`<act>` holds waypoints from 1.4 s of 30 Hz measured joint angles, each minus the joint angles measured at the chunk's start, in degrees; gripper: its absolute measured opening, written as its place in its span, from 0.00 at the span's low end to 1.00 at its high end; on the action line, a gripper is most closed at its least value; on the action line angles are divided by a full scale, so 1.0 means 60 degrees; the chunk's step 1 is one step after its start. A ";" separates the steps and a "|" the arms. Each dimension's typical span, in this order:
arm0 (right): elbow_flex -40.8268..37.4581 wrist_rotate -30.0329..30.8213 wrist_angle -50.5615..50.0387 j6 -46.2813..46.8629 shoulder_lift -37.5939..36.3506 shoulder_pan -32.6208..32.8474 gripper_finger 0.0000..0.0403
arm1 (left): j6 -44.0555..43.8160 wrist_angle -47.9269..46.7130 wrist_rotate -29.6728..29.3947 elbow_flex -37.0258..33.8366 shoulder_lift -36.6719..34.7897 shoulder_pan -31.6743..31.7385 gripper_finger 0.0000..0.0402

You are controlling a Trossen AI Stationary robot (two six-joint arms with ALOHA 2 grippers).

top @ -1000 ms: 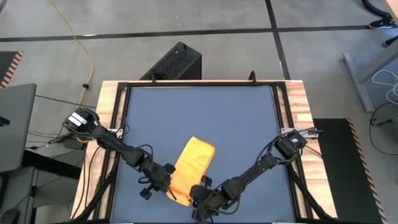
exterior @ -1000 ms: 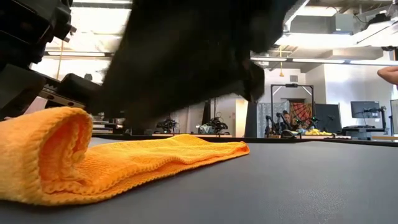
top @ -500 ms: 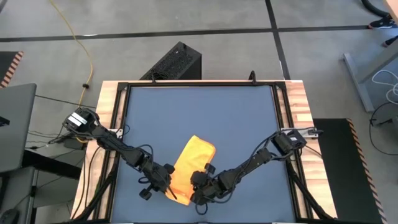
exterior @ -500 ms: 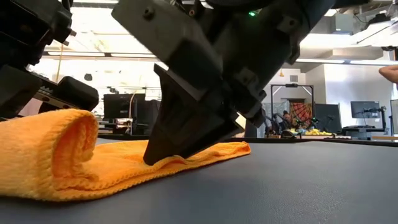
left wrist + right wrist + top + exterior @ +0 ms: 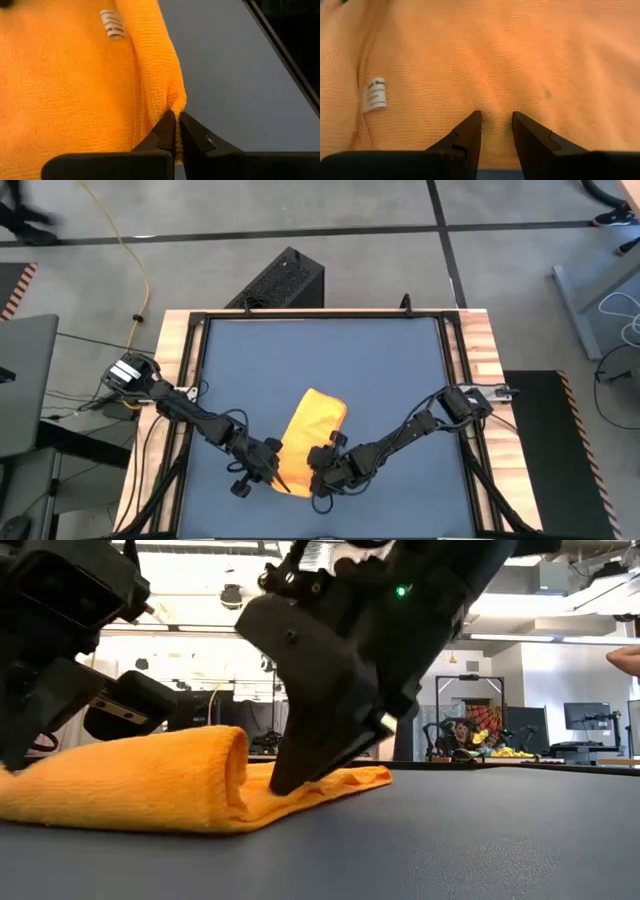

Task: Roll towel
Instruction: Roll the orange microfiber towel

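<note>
- The towel (image 5: 309,437), a small yellow-orange cloth, lies on the dark blue table (image 5: 380,370) near the table's front edge, roughly midway between the two arms.
- Seen from above, the towel runs at a slant; its near end is turned over onto itself, and its far end lies flat on the table.
- At table height the turned-over end shows as a thick rounded fold of towel (image 5: 150,785), with a single flat layer stretching away behind it.
- The left gripper (image 5: 270,470) sits at the near left corner of the towel. Its wrist camera shows the left gripper (image 5: 176,120) with its two dark fingers pressed together on the bunched edge of the towel (image 5: 75,80), pinching it.
- A small white tag (image 5: 112,23) lies on the cloth just beside the folded edge.
- The right gripper (image 5: 322,470) rests at the near right side of the towel. Its wrist camera shows the right gripper (image 5: 495,122) with its fingers slightly spread, tips down against the surface of the towel (image 5: 485,60), a narrow strip of cloth between them; I cannot tell whether they actually grasp it.
- The same tag (image 5: 374,94) appears off to one side of those fingers.
- At table height the right gripper (image 5: 300,775) presses down on the flat layer just behind the fold.
- A black box (image 5: 280,280) stands on the floor beyond the table's far edge.
</note>
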 joint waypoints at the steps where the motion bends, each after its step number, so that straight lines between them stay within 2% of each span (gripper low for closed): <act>1: -0.0002 0.0039 -0.0112 0.0001 -0.0108 0.0001 0.34 | -0.0007 0.0000 0.0013 0.0000 0.0000 0.0040 0.00; 4: 0.0002 0.0221 -0.0502 0.0162 -0.0459 0.0130 0.34 | -0.0018 0.0009 0.0114 0.0000 0.0000 0.0117 0.00; 7: 0.0013 0.0239 -0.0193 0.0286 -0.0537 0.0311 0.34 | -0.0087 0.0014 0.0142 0.0000 0.0000 0.0194 0.00; 14: 0.0013 0.0225 0.2447 -0.1130 -0.0456 0.0853 0.34 | -0.0241 -0.0011 0.0578 0.0000 0.0000 0.0381 0.00; 21: 0.0042 0.0200 0.4155 -0.2662 -0.0182 0.1089 0.35 | -0.0346 -0.0163 0.0681 0.0000 0.0000 0.0497 0.00; 27: 0.0111 -0.0280 0.4079 -0.3509 0.0406 0.1045 0.41 | -0.0462 -0.0200 0.0699 0.0000 0.0000 0.0497 0.00; 33: 0.0187 -0.0324 0.4204 -0.3527 0.0652 0.0991 0.47 | -0.0500 -0.0361 0.0772 0.0004 0.0000 0.0521 0.00; 42: 0.0187 -0.0577 0.3300 -0.3342 0.0659 0.0998 0.48 | -0.0422 -0.0390 0.0936 0.0004 0.0000 0.0526 0.00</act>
